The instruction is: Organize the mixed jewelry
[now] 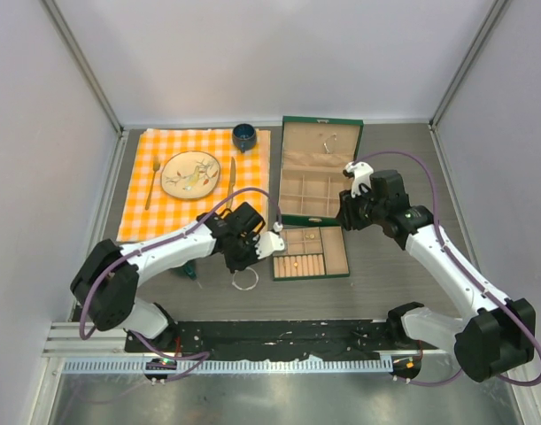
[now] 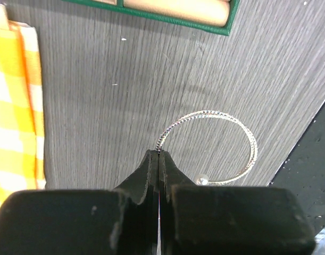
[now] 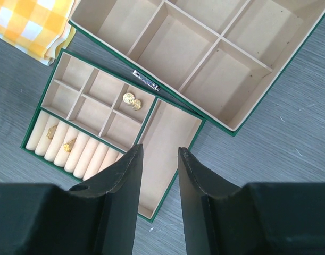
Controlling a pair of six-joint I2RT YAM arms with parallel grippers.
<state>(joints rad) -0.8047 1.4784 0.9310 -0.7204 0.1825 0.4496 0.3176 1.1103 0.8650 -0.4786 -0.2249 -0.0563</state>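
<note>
Left wrist view: left hand (image 2: 159, 155) pinched shut on silver bangle (image 2: 205, 112), loop lying just beyond it.

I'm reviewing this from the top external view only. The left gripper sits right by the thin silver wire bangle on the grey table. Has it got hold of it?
Observer: The left wrist view shows the left gripper shut, with the thin silver wire bangle running in between its fingertips, so it looks pinched.
Operator: Is there anything on the wire itself?
Observer: Yes, there is a small pearl-like bead at one end of it.
Operator: And the right gripper?
Observer: The right wrist view shows the right gripper open with nothing between its fingers, above the green beige-lined tray.
</note>
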